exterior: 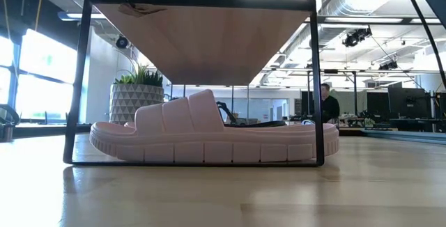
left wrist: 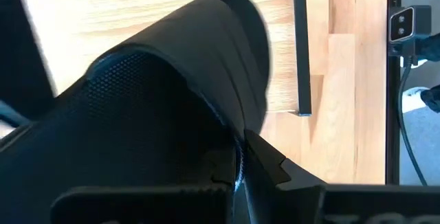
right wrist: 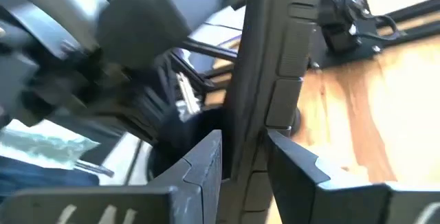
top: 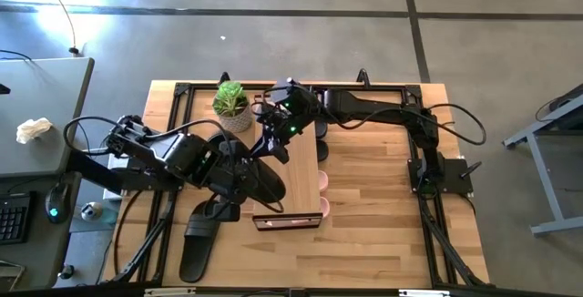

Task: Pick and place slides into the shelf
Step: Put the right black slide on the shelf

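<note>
My left gripper (top: 239,174) is shut on a black slide (top: 261,184) that hangs over the left edge of the light-wood shelf (top: 301,165); this slide (left wrist: 172,93) fills the left wrist view. From the right, my right gripper (top: 278,133) reaches over the shelf's middle and is part open around the same black slide (right wrist: 271,59), which stands on edge. A second black slide (top: 200,233) lies flat on the table at the near left. Pink slides (top: 324,184) rest soles down on the lower tier, and one pink slide (exterior: 209,136) shows under the plank top (exterior: 209,39). My left gripper holds the black slide near its strap side (left wrist: 230,131), coming from above and slanting down. The slide's own body hides most of the contact. The slide is lifted clear, above the shelf's top plank. My right gripper has the black slide's sole (right wrist: 247,141) between its two part-open fingers (right wrist: 199,162), across the sole's thickness. The slide stands on edge, with its length running away from the fingers, lifted above the shelf's middle.
A potted plant (top: 232,106) stands at the table's far edge beside the shelf's far left corner. The two arms are close together over the shelf. Bare tabletop (top: 383,215) lies right of the shelf. A person (exterior: 327,105) sits far off in the room.
</note>
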`<action>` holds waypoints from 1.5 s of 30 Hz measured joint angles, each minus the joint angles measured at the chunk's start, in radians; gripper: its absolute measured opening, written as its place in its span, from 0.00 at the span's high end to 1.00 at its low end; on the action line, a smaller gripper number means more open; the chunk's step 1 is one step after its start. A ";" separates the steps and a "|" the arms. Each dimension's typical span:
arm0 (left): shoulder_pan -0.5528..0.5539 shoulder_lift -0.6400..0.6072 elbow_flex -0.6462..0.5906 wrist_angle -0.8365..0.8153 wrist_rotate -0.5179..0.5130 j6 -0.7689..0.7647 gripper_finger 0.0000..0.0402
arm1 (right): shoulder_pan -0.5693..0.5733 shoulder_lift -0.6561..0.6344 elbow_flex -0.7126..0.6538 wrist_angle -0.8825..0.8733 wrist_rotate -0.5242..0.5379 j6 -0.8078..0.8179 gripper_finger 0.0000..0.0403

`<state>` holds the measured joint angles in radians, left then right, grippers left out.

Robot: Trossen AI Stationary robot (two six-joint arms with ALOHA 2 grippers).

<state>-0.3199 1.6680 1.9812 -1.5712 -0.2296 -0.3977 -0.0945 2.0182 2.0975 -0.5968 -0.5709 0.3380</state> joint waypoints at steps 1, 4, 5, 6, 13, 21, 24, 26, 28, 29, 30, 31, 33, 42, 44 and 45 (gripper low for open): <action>0.000 0.000 0.000 0.000 -0.001 0.000 1.00 | 0.000 0.000 0.000 -0.011 0.006 -0.004 0.75; 0.000 0.000 0.000 0.000 -0.003 -0.004 1.00 | 0.000 0.000 0.000 -0.027 0.022 -0.006 0.75; 0.000 0.000 0.000 0.000 -0.004 -0.004 1.00 | 0.000 0.000 0.000 -0.032 0.037 -0.012 0.75; 0.000 0.000 0.000 -0.001 -0.006 -0.004 1.00 | 0.000 0.000 0.000 -0.034 0.045 -0.026 0.75; 0.000 0.000 0.000 0.000 -0.003 -0.003 1.00 | -0.005 0.002 0.000 -0.027 -0.010 -0.070 0.74; 0.000 0.000 0.000 0.000 0.001 -0.002 1.00 | -0.001 0.031 0.000 -0.010 -0.027 -0.059 0.65; -0.001 -0.001 0.001 0.000 0.003 -0.002 1.00 | -0.001 0.035 0.000 0.018 -0.055 -0.047 0.62; -0.001 -0.001 0.001 0.001 0.002 -0.002 1.00 | -0.002 0.034 0.000 0.056 -0.069 -0.035 0.62; -0.001 -0.001 0.001 0.001 0.003 -0.002 1.00 | -0.002 0.034 0.000 0.070 -0.085 -0.024 0.61; -0.001 -0.001 0.001 0.002 0.002 -0.002 1.00 | -0.002 0.034 0.000 0.072 -0.091 -0.024 0.61; -0.001 -0.001 0.001 0.001 0.003 0.000 1.00 | -0.003 0.034 0.000 0.071 -0.097 -0.024 0.61; -0.001 -0.001 0.001 0.002 0.003 0.000 1.00 | -0.004 0.034 0.000 0.070 -0.105 -0.021 0.61; -0.001 -0.001 0.001 0.002 0.003 0.000 1.00 | -0.006 0.034 0.000 0.066 -0.114 -0.003 0.61; 0.000 -0.001 0.001 0.000 0.001 0.000 1.00 | -0.012 0.051 0.000 0.031 -0.097 -0.002 0.61; 0.000 -0.001 0.001 0.000 0.000 0.000 1.00 | -0.012 0.055 0.000 0.034 -0.097 -0.004 0.61; 0.000 -0.001 0.001 0.000 0.001 0.000 1.00 | -0.011 0.057 0.000 0.037 -0.096 -0.003 0.61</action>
<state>-0.3199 1.6669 1.9820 -1.5711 -0.2288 -0.3977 -0.1058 2.0751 2.0972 -0.5600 -0.6670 0.3350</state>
